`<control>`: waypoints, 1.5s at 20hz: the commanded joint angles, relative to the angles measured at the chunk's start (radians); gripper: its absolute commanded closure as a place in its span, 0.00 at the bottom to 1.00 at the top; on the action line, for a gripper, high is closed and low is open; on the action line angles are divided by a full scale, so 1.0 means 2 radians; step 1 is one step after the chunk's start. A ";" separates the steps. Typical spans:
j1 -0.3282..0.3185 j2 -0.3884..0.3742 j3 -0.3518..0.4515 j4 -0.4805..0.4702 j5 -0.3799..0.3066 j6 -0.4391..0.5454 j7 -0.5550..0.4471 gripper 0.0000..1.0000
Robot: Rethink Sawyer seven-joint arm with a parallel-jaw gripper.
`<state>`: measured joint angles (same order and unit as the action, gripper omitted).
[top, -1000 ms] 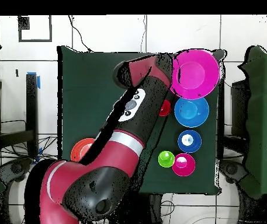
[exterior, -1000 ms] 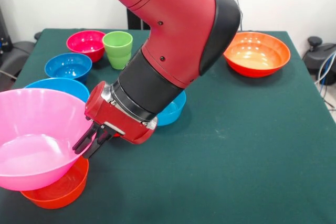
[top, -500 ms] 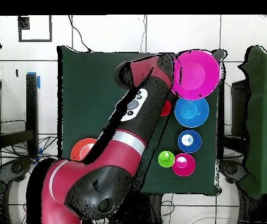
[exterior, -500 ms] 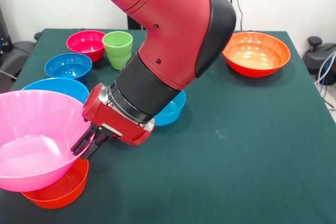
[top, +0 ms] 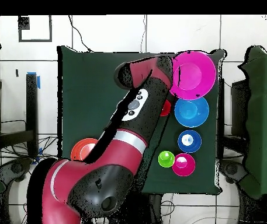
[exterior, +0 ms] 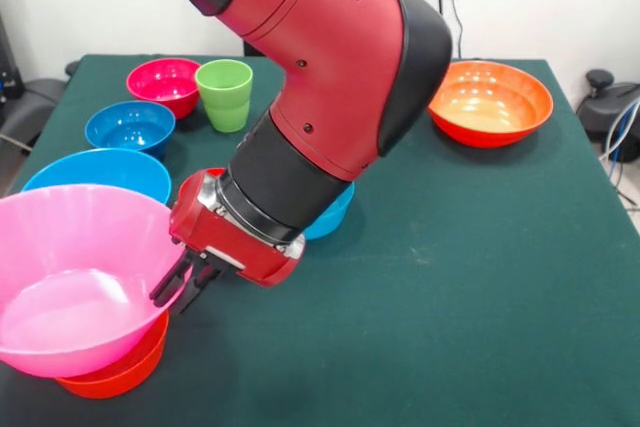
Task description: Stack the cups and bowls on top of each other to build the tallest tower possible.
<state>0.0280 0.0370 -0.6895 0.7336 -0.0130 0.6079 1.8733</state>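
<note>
The huge hot-pink bowl (exterior: 70, 287) is held over an orange bowl (exterior: 115, 372) at the table's near left corner. My gripper (exterior: 178, 292) is at the pink bowl's right rim, shut on it. The pink bowl also shows in the overhead view (top: 195, 74). The large light-blue bowl (exterior: 100, 169) stands just behind it. A small blue bowl (exterior: 130, 125), a magenta bowl (exterior: 163, 80) and the green cup (exterior: 224, 94) stand at the far left. A second orange bowl (exterior: 490, 102) stands far right. A red cup (top: 166, 108) is mostly hidden by my arm.
Another blue bowl (exterior: 332, 209) is half hidden behind my arm near the table's middle. The table's front edge runs just beyond the pink bowl. A dark chair (exterior: 25, 107) stands off the table at the left.
The pink bowl has come down and levelled out over the orange bowl. My gripper moved slightly lower and toward the front edge with it.
</note>
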 commanded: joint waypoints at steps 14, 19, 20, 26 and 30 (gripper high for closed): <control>0.011 0.002 0.071 0.041 0.023 0.023 0.073 1.00; 0.011 0.006 0.065 0.035 0.025 0.028 0.074 1.00; 0.011 0.005 0.065 0.037 0.025 0.030 0.074 1.00; 0.018 0.001 0.057 0.045 0.027 0.045 0.085 1.00; 0.021 0.002 0.052 0.044 0.027 0.051 0.088 1.00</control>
<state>0.0413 0.0267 -0.6674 0.7596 0.0129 0.6081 1.8733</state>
